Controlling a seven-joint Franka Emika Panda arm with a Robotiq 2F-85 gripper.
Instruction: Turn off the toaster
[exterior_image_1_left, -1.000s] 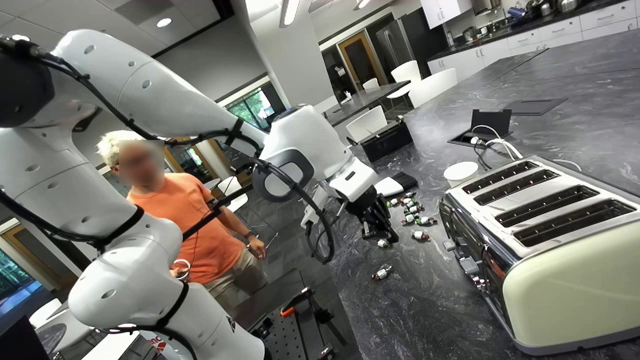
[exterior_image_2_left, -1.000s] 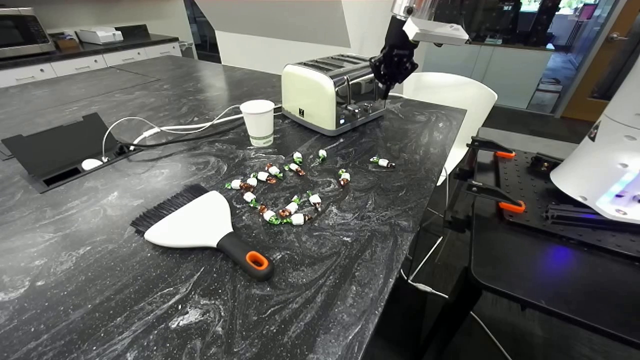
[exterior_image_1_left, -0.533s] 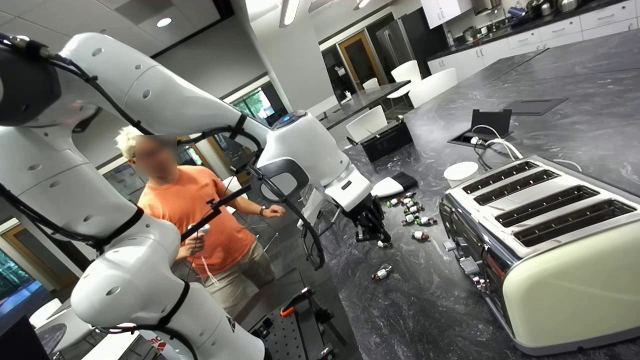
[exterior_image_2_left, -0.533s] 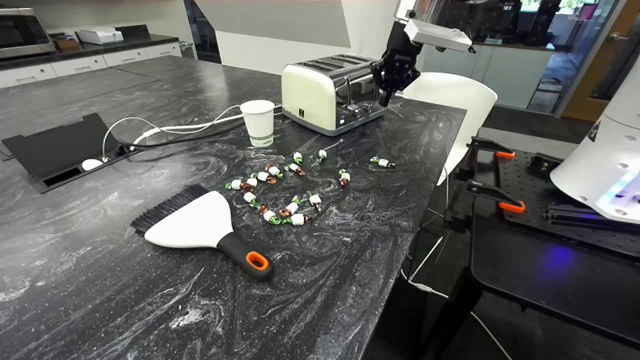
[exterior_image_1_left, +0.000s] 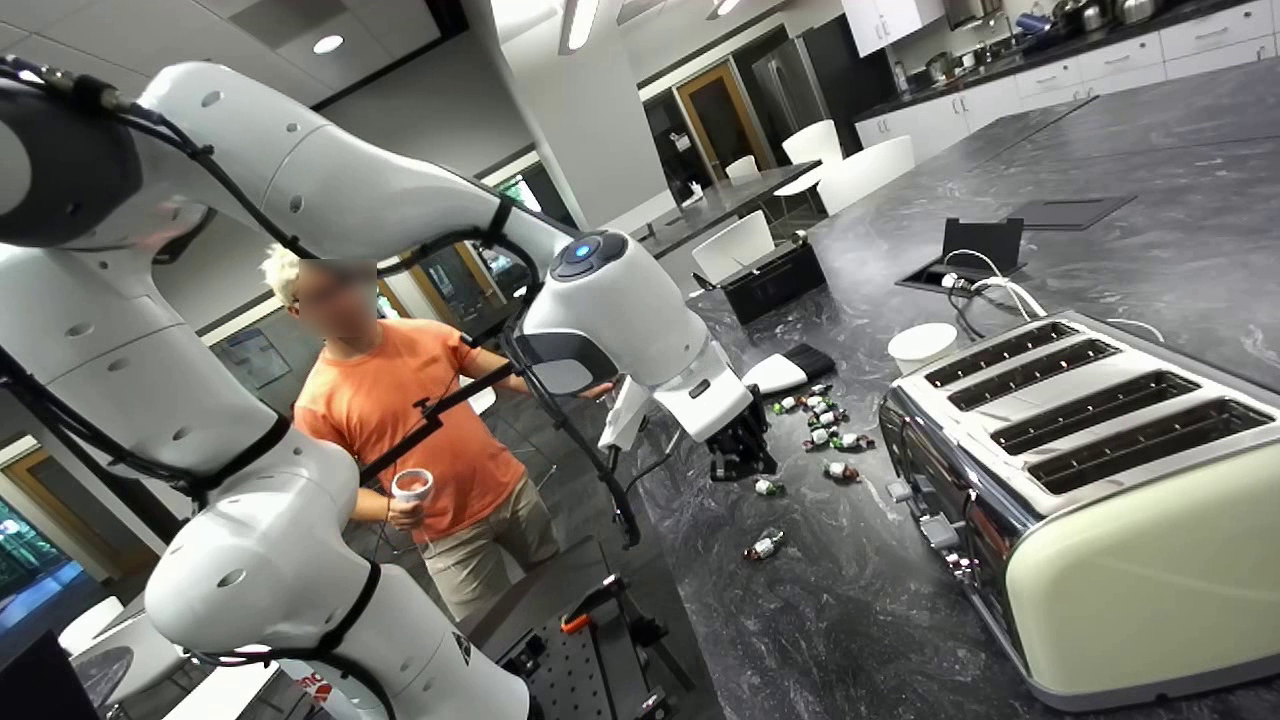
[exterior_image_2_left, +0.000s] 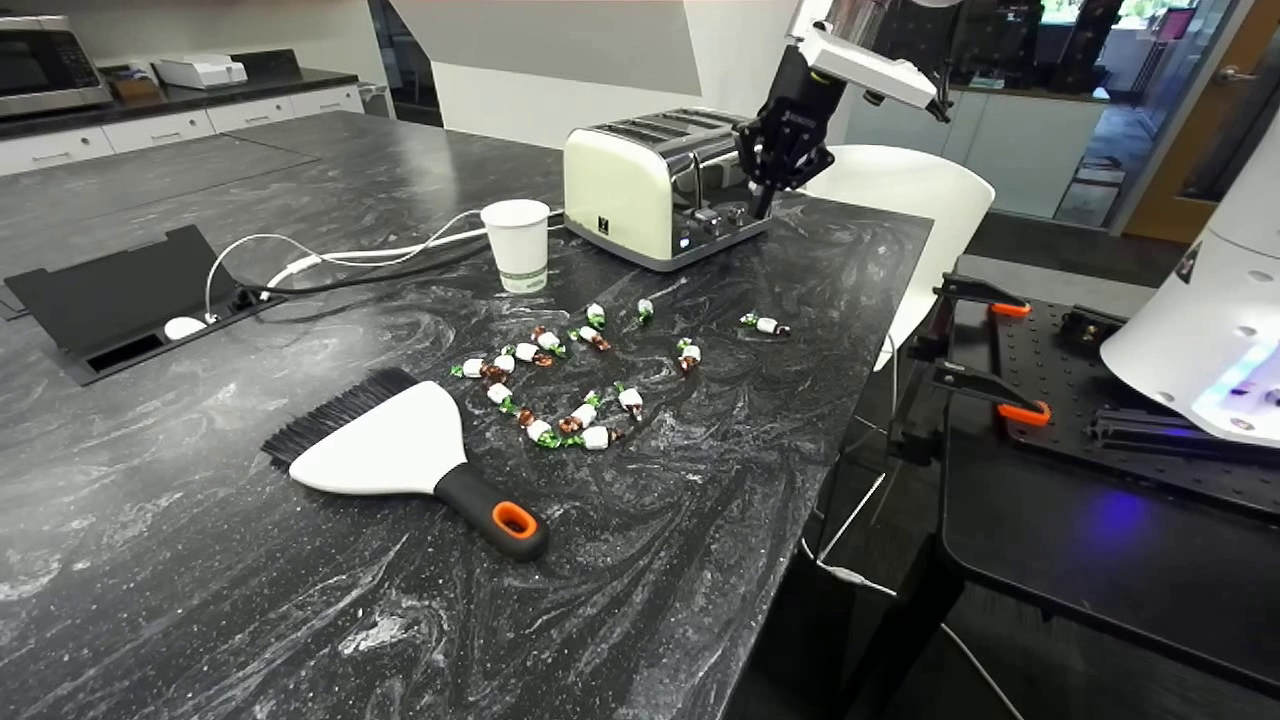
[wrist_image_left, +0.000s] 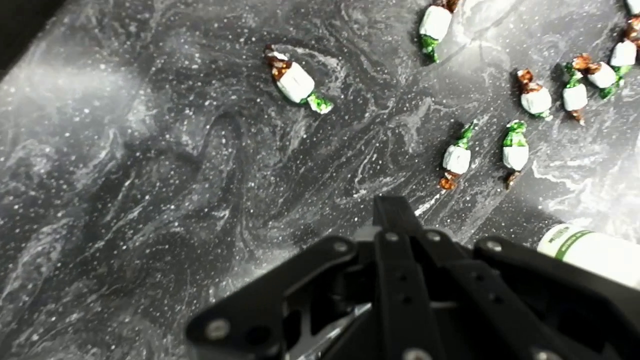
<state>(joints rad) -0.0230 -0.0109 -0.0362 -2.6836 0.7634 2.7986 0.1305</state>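
Observation:
The toaster is a cream-green body with a chrome top and dark slots. It stands on the dark marbled counter in both exterior views (exterior_image_1_left: 1140, 580) (exterior_image_2_left: 618, 190). Its control side with levers and knobs (exterior_image_2_left: 712, 222) faces the robot's side, and a small light shows at its lower corner. My gripper is black, with its fingertips together and nothing between them (wrist_image_left: 395, 215). It hangs above the counter, apart from the control side (exterior_image_1_left: 742, 465). In an exterior view it overlaps the far end of the control panel (exterior_image_2_left: 762, 200). The wrist view does not clearly show the toaster.
Several wrapped candies (exterior_image_2_left: 765, 325) lie on the counter (exterior_image_2_left: 700, 560) between cup and edge. A white paper cup (exterior_image_2_left: 520, 245) stands beside the toaster, near cables and an outlet flap (exterior_image_2_left: 130, 290). A white brush with black bristles lies nearer. A person (exterior_image_1_left: 410, 420) stands behind the arm.
My wrist has tilted and turned. The gripper tips have shifted slightly, a little left in one exterior view and down in the other. The toaster has not moved. The person has moved to the right.

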